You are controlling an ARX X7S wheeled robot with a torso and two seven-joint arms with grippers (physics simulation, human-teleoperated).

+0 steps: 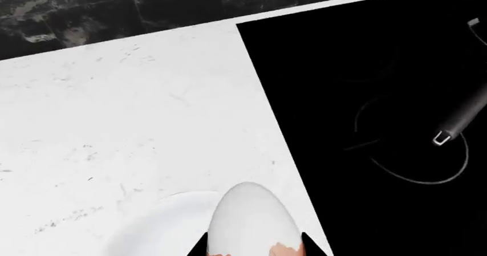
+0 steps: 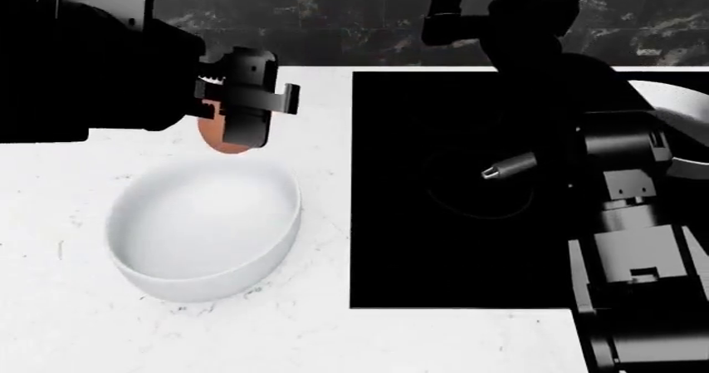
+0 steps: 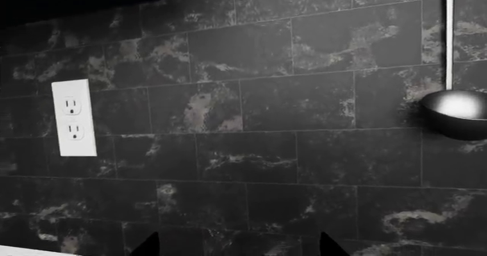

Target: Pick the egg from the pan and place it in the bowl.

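My left gripper (image 2: 235, 115) is shut on the orange-brown egg (image 2: 222, 138) and holds it in the air above the far rim of the white bowl (image 2: 205, 223). In the left wrist view the egg (image 1: 255, 219) fills the space between the dark fingertips of the left gripper (image 1: 255, 251), its shell washed pale by light, with the bowl's rim (image 1: 156, 227) below it. Of the pan the long dark handle (image 2: 507, 167) (image 1: 462, 116) shows over the cooktop; its body is partly hidden behind my right arm. My right gripper (image 3: 237, 247) is raised, open and empty, facing the wall.
The black cooktop (image 2: 443, 232) lies right of the bowl on the white counter (image 2: 66, 323). A dark marble backsplash runs behind. On it are a white outlet (image 3: 74, 118) and a hanging dark ladle (image 3: 457, 114).
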